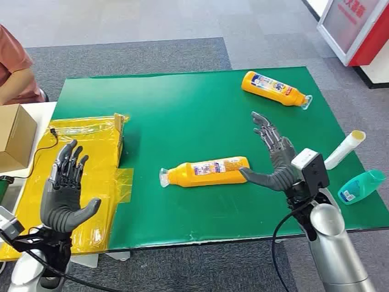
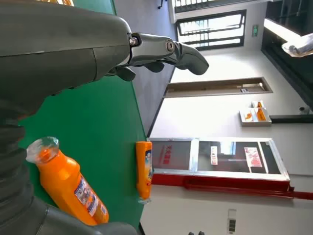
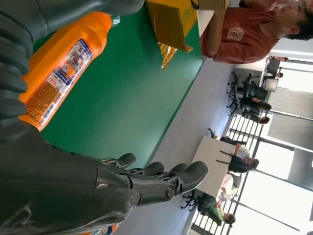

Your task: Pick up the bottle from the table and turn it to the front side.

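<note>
1. My right hand (image 1: 275,159) is spread open at the base end of the near orange bottle (image 1: 206,171), thumb well above it, nothing between.
2. Bare green mat (image 1: 183,109) lies on the bottle's far side.
3. The second orange bottle (image 1: 275,89) lies well apart.
4. The yellow bag (image 1: 98,152) sits under my open left hand (image 1: 64,188), near the bottle's cap.

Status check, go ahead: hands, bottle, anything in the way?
Left hand open, over yellow sheet. Right hand open, thumb well above near bottle. Near bottle lying flat on mat. Far bottle well apart; path clear.
</note>
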Tool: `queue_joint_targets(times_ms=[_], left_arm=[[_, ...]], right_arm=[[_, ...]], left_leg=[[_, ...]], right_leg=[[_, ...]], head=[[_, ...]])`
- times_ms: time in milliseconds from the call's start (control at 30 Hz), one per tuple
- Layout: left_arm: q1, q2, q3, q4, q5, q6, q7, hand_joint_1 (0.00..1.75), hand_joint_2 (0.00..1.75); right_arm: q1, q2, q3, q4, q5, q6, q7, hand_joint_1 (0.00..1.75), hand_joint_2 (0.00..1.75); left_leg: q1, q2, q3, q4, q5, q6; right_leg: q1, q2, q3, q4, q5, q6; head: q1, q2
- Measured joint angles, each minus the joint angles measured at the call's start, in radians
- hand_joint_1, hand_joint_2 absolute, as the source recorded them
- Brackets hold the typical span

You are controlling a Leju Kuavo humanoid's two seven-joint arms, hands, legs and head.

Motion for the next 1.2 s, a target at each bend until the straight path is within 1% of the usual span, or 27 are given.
queue_joint_targets(times_ms=[367,467,533,567,667,700,767,867,1000,1067,1200], left_arm=[[0.0,0.0,0.0,-0.006,-0.035,0.028,-0.001,0.0,1.75],[0.001,0.0,-0.001,-0.014,-0.039,0.035,0.001,0.0,1.75],[0.007,-0.001,0.001,-0.025,-0.043,0.045,0.003,0.0,1.75],[0.014,-0.003,0.004,-0.034,-0.047,0.049,0.006,0.0,1.75],[0.036,-0.017,0.018,-0.075,-0.065,0.049,0.023,0.0,1.75],[0.039,-0.021,0.022,-0.089,-0.071,0.046,0.031,0.0,1.75],[0.036,-0.029,0.024,-0.108,-0.081,0.039,0.047,0.0,1.75],[0.008,-0.034,0.024,-0.122,-0.091,0.034,0.067,0.0,1.75],[-0.074,-0.037,0.023,-0.122,-0.093,0.037,0.098,0.0,1.75],[-0.122,-0.038,0.022,-0.117,-0.091,0.041,0.11,0.0,1.75],[-0.215,-0.039,0.018,-0.091,-0.081,0.045,0.136,0.0,1.75]], right_arm=[[-0.017,0.0,-0.003,0.0,-0.001,0.007,0.002,0.0,1.75],[-0.026,-0.002,-0.003,0.0,0.029,-0.009,0.008,0.0,1.75],[-0.027,-0.006,-0.001,0.0,0.126,-0.068,0.031,0.0,1.75],[-0.025,-0.008,0.0,-0.001,0.219,-0.119,0.058,0.0,1.75],[-0.011,-0.012,0.008,-0.01,0.625,-0.279,0.197,0.0,1.75],[-0.004,-0.013,0.013,-0.013,0.738,-0.305,0.239,0.0,1.75],[0.008,-0.014,0.026,-0.014,0.881,-0.317,0.292,0.0,1.75],[0.014,-0.016,0.056,-0.013,1.014,-0.302,0.343,0.0,1.75],[-0.003,-0.023,0.124,0.009,1.219,-0.269,0.415,0.0,1.75],[-0.014,-0.025,0.167,0.035,1.264,-0.242,0.422,0.0,1.75],[-0.033,-0.026,0.25,0.1,1.288,-0.219,0.423,0.0,1.75]], left_leg=[[0.0,0.0,0.0,0.0,0.0,0.0],[0.0,0.0,0.0,0.0,0.0,0.0],[0.0,0.0,0.0,0.0,0.0,0.0],[0.0,0.0,0.0,0.0,0.0,0.0],[0.0,0.0,0.0,0.0,0.0,0.0],[0.0,0.0,0.0,0.0,0.0,0.0],[0.0,0.0,0.0,0.0,-0.001,0.001],[0.0,0.0,0.0,0.0,0.0,0.0],[0.0,0.0,0.0,0.0,0.001,-0.001],[0.0,0.0,0.0,0.0,0.002,-0.001],[0.0,0.0,0.0,0.0,0.002,0.0]], right_leg=[[0.0,0.0,0.0,0.0,0.0,0.0],[0.0,0.0,0.0,0.0,0.0,0.0],[0.0,0.0,0.0,0.0,0.0,0.0],[0.0,0.0,0.0,0.0,0.0,0.0],[0.0,0.0,0.0,0.0,0.0,0.0],[0.0,0.0,0.0,0.0,0.0,0.0],[0.0,0.0,0.0,0.0,0.0,0.0],[0.0,0.0,0.0,0.0,0.0,0.0],[0.0,0.0,0.0,0.0,0.001,-0.001],[0.0,0.0,0.0,0.0,0.002,-0.001],[0.0,0.0,0.0,0.0,0.002,0.0]], head=[[0.0,0.0],[0.0,0.0],[0.0,0.0],[0.0,0.0],[0.0,0.0],[0.0,0.0],[0.0,0.0],[0.0,0.0],[0.0,0.0],[0.0,0.0],[0.0,0.0]])
